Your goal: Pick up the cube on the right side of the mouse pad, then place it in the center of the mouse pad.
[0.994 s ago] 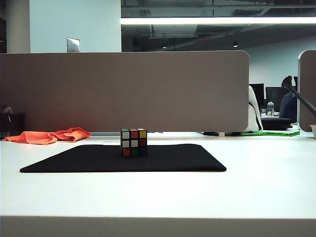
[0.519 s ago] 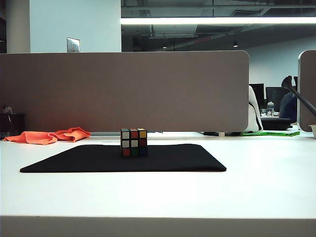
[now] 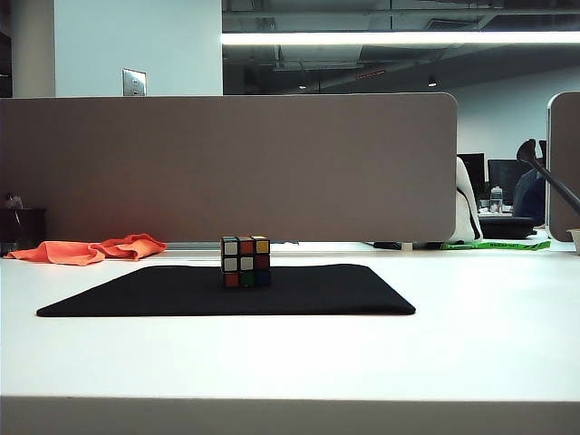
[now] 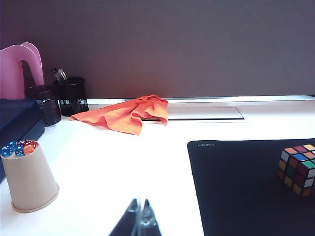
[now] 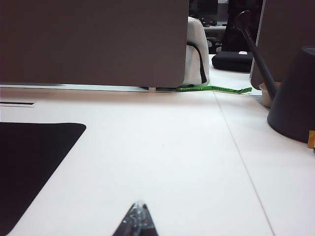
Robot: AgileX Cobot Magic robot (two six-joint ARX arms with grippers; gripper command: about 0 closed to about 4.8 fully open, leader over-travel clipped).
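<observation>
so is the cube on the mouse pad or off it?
On it. The cube sits flat on the black mouse pad, near its center; neither end effector touches it.

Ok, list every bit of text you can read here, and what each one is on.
"UGREEN", or close to it: small pale print at a far corner of the black mouse pad in the left wrist view; too small to be sure of the letters.
Dark print on the green strip at the far table edge: too small to read.
The cube, paper cup and orange cloth: no text visible.
</observation>
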